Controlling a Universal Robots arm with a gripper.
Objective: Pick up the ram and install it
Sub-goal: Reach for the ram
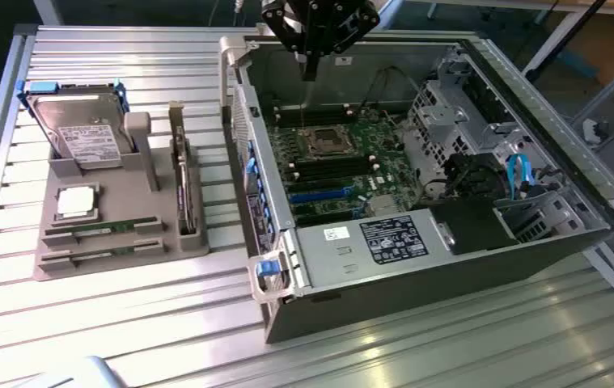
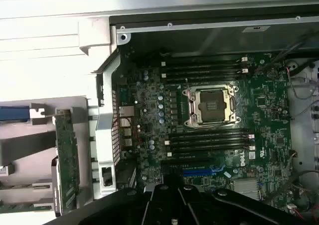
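Green ram sits in the grey fixture at the exterior view's left, near end. Its twin is just beside it, neither one gripped. Gripper hangs over the far edge of the open case, well apart from both, fingers pressed together, carrying nothing. Pick not started, I'd say. To do it well: pinch one stick mid-length across its thin faces, lift straight out of its slot, and keep off the tall card.
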